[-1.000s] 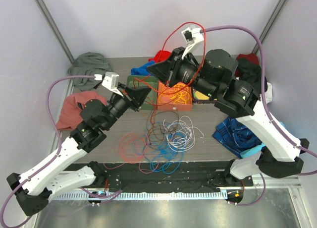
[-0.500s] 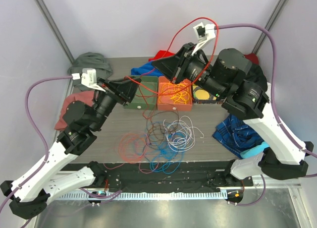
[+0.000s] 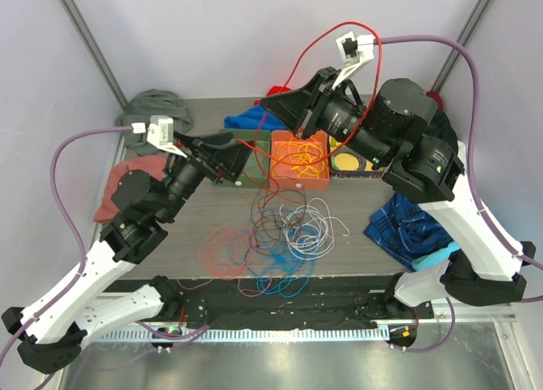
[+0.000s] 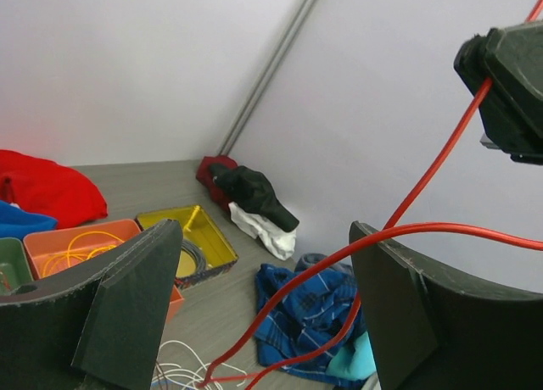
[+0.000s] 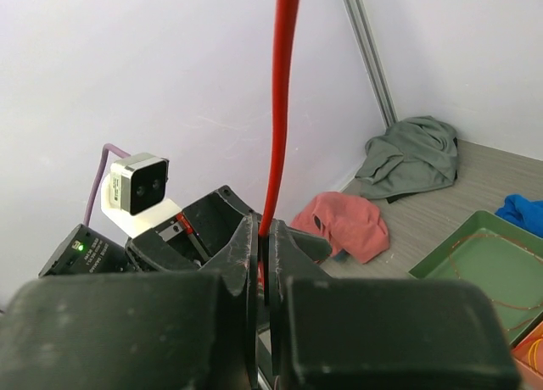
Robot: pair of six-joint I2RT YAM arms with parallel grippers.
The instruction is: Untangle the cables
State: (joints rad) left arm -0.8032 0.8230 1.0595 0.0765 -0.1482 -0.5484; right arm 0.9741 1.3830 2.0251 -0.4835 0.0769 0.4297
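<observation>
The cables (image 3: 280,237) lie in one loose tangle of red, blue, white and brown loops on the counter (image 3: 187,237). The tangle reaches the near edge, with bare surface to its left and three trays, green (image 5: 479,267), orange (image 3: 299,183) and yellow (image 4: 210,231), along the far side. One red cable (image 3: 299,61) rises through the gap of the left claw (image 3: 242,157), whose fingers are spread wide. It ends pinched in the right claw (image 5: 263,237), clamped tight on it high above the trays.

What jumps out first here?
The red cable, pinched in the shut right gripper and held high off the table. It passes between the wide-open jaws of the left gripper, apparently ungripped. Below, a loose tangle of coloured cables sprawls mid-table.
</observation>
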